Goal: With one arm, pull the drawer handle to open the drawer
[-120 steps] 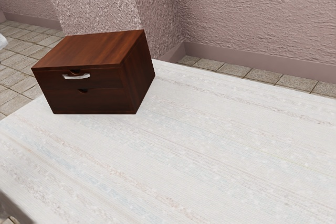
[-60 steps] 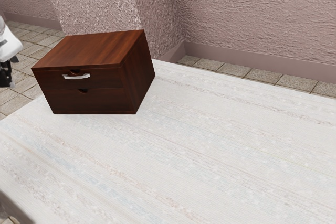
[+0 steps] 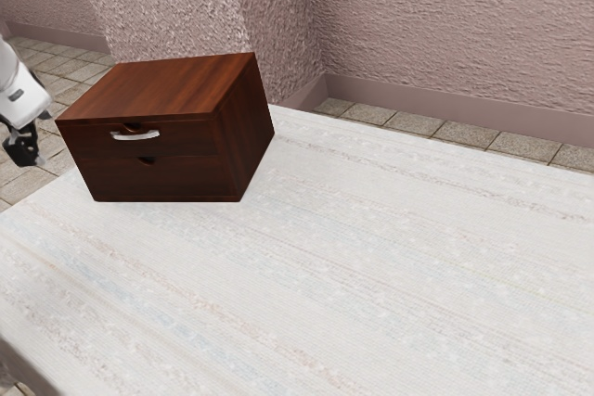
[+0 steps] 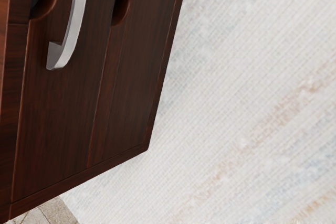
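A dark wooden cabinet (image 3: 172,127) stands at the back left of the white table (image 3: 371,257). Its upper drawer carries a curved silver handle (image 3: 135,135), and the drawer front sits flush with the cabinet face. My gripper (image 3: 22,141) hangs at the exterior view's left edge, off the table and to the left of the cabinet front, touching nothing. Seen from the wrist, the silver handle (image 4: 68,24) and the cabinet front (image 4: 94,108) lie close ahead of my hand, with the table (image 4: 252,103) beside them.
The lower drawer has a small finger notch (image 3: 147,160) under the handle. A textured wall and pillar (image 3: 186,6) rise behind the cabinet. Tiled floor (image 3: 28,164) lies beyond the table's left edge. The table stretches wide to the right of the cabinet.
My hand has come in from the exterior view's left edge and moved down and right toward the cabinet front. The cabinet and its drawer have not moved.
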Available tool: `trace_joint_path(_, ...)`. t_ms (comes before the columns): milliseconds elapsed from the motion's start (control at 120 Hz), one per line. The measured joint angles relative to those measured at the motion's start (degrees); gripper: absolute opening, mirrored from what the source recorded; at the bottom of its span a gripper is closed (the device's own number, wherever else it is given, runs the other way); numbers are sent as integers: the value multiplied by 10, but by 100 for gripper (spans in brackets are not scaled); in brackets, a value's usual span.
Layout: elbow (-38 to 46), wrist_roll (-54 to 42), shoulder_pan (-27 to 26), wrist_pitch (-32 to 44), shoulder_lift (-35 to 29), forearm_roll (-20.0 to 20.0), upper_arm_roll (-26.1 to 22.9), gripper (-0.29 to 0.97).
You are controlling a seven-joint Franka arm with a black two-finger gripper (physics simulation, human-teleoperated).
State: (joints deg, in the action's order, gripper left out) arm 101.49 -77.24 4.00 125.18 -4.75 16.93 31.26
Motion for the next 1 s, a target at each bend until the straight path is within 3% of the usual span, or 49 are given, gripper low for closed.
trace_joint_path(158, 11, -1, 13, 25, -5, -2, 1, 68)
trace_joint_path(417, 11, -21, 9, 69, 16, -60, 5, 68)
trace_joint_path(1000, 15, -49, 14, 98, 66, -81, 4, 68)
